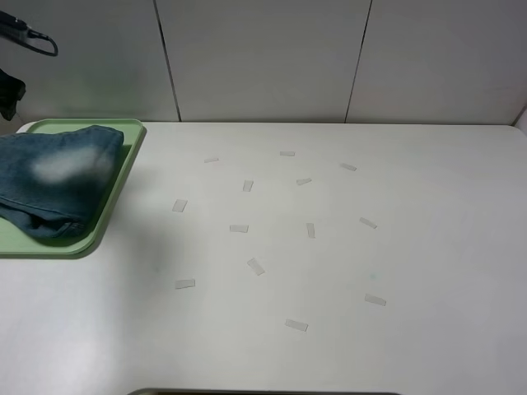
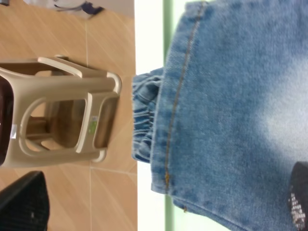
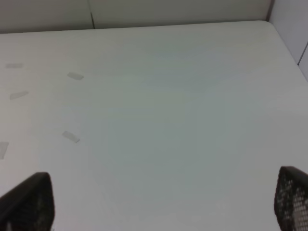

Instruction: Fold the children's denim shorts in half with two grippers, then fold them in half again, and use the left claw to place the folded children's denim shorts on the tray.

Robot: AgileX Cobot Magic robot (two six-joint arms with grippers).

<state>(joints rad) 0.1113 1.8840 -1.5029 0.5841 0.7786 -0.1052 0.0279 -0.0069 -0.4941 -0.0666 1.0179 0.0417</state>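
Children's denim shorts [image 1: 58, 177] lie folded on the green tray [image 1: 123, 169] at the far left edge of the white worktop [image 1: 329, 247], and I see part of the bundle overhanging the tray's left side. From my left wrist camera the left gripper [image 2: 159, 197] hangs over the denim with its fingers [image 2: 299, 202] spread wide and released, gripping nothing. My right gripper [image 3: 163, 202] sits over bare worktop well away from the tray, fingers [image 3: 31, 199] apart and empty. Small tape strips [image 1: 255, 266] dot the middle of the worktop. A beige plastic stool [image 2: 62, 110] stands on the floor beside it.
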